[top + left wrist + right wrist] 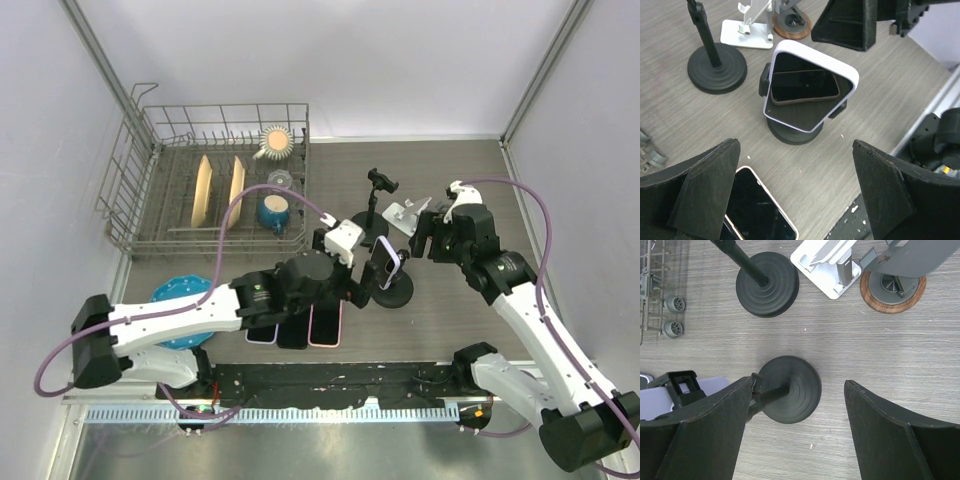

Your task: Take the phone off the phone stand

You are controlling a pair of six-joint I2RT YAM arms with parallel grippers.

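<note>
— Where was the phone [807, 85]?
— Tilted in the clamp of the phone stand [790, 134] on the worktop [880, 110].
— The pincers?
— Left pincer [795, 165] spread wide facing it; right pincer [797, 390] spread above the stand's base.

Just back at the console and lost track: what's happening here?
The phone sits clamped in the phone stand, not yet removed. The left fingers are open, facing the phone without touching it. The right fingers are open too, above the stand's round base. Spare phones lie flat beside the left arm.
</note>
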